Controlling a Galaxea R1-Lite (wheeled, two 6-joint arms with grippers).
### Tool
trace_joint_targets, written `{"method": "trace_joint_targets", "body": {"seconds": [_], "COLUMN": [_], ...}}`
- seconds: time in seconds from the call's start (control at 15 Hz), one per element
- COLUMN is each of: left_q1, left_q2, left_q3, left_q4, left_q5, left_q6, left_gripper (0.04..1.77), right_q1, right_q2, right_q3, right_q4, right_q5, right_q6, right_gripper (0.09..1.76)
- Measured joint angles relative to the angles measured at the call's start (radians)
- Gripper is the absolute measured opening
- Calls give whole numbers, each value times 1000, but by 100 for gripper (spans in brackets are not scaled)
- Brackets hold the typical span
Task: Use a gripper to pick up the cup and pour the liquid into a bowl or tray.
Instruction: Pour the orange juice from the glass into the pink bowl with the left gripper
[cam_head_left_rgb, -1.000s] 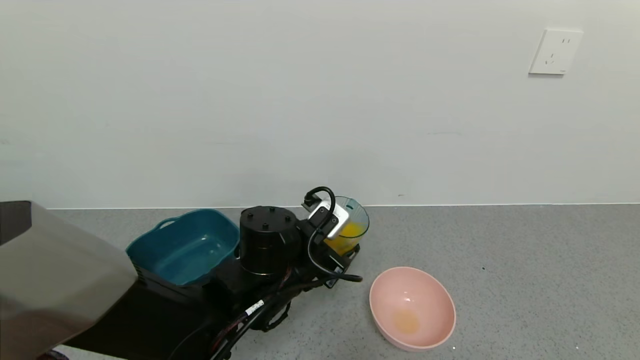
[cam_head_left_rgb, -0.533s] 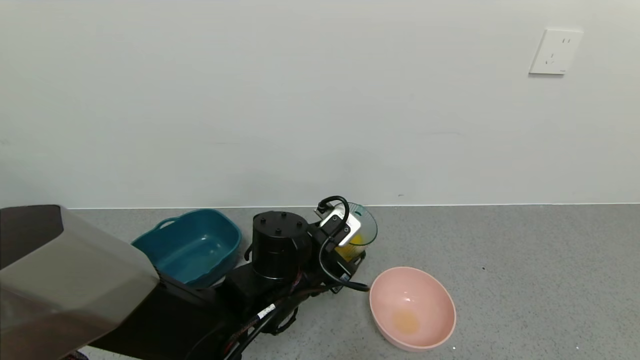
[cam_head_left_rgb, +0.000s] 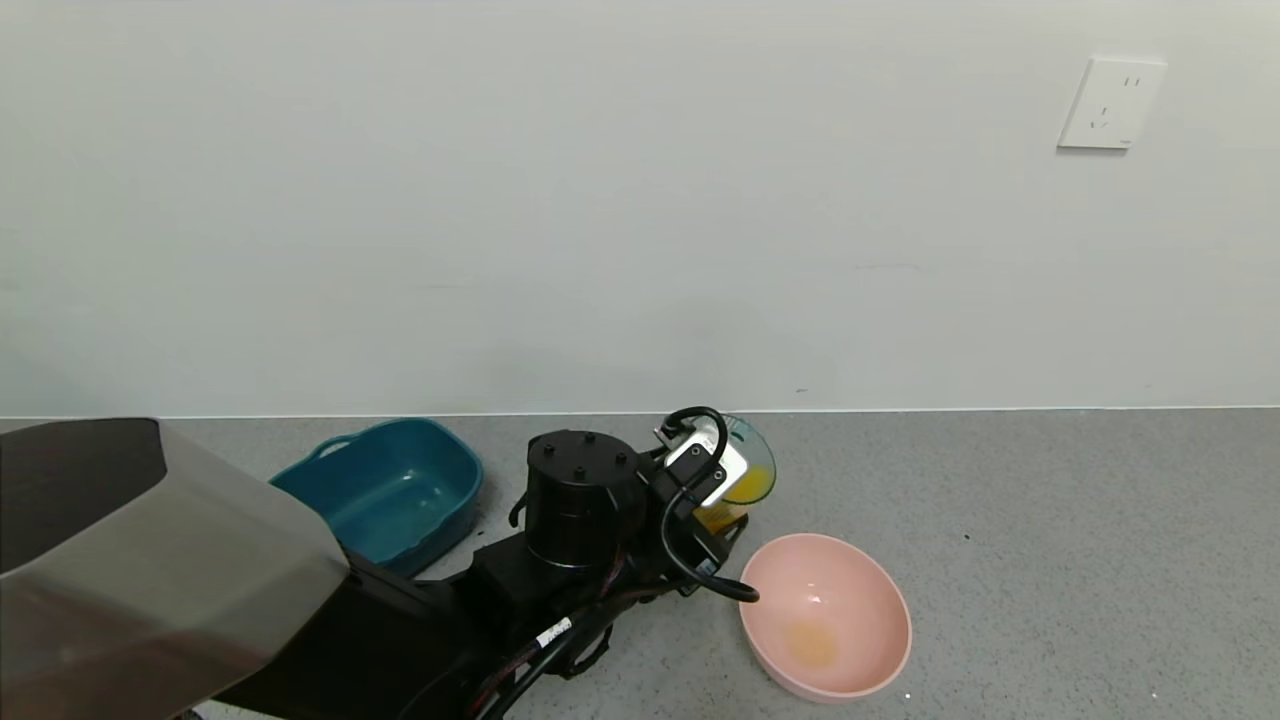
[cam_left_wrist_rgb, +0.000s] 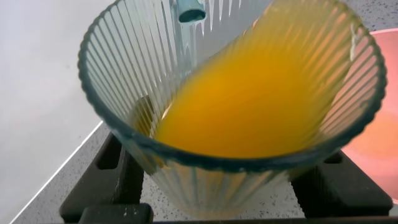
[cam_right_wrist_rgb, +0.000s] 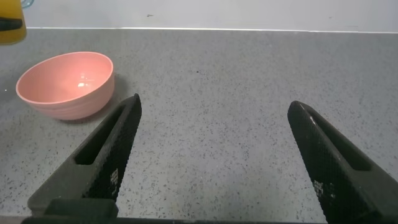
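My left gripper (cam_head_left_rgb: 722, 512) is shut on the cup (cam_head_left_rgb: 748, 462), a clear blue-tinted ribbed tumbler, held above the grey floor just left of and behind the pink bowl (cam_head_left_rgb: 858, 590). The cup leans toward the bowl. The orange-yellow liquid (cam_left_wrist_rgb: 249, 106) slopes up to the cup's rim (cam_left_wrist_rgb: 155, 146) in the left wrist view, between the black fingers (cam_left_wrist_rgb: 102, 180). A small orange puddle (cam_head_left_rgb: 810, 643) lies in the bowl's bottom. My right gripper (cam_right_wrist_rgb: 214, 149) is open and empty over bare floor, with the bowl (cam_right_wrist_rgb: 65, 84) off to one side.
A dark teal tub with handles (cam_head_left_rgb: 385, 495) stands on the floor to the left of my left arm. A white wall runs close behind, with a socket plate (cam_head_left_rgb: 1110, 103) high at the right. Grey speckled floor stretches to the right of the bowl.
My left arm has moved right and lower with the cup, closer to the pink bowl. The cup leans more toward the bowl now.
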Motion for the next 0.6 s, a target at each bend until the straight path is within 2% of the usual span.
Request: {"method": "trace_joint_targets", "body": {"seconds": [0.6], "left_q1": [-26], "left_q2": [7], "left_q3": [3], "left_q4": [8], "left_q5": [1], "left_q6": [56], "left_gripper": [131], "right_q1": [0], "right_q2": [0], "right_q3": [0], "right_q4": [0], "right_q5": [0], "right_q6": [0], "right_gripper": [171]}}
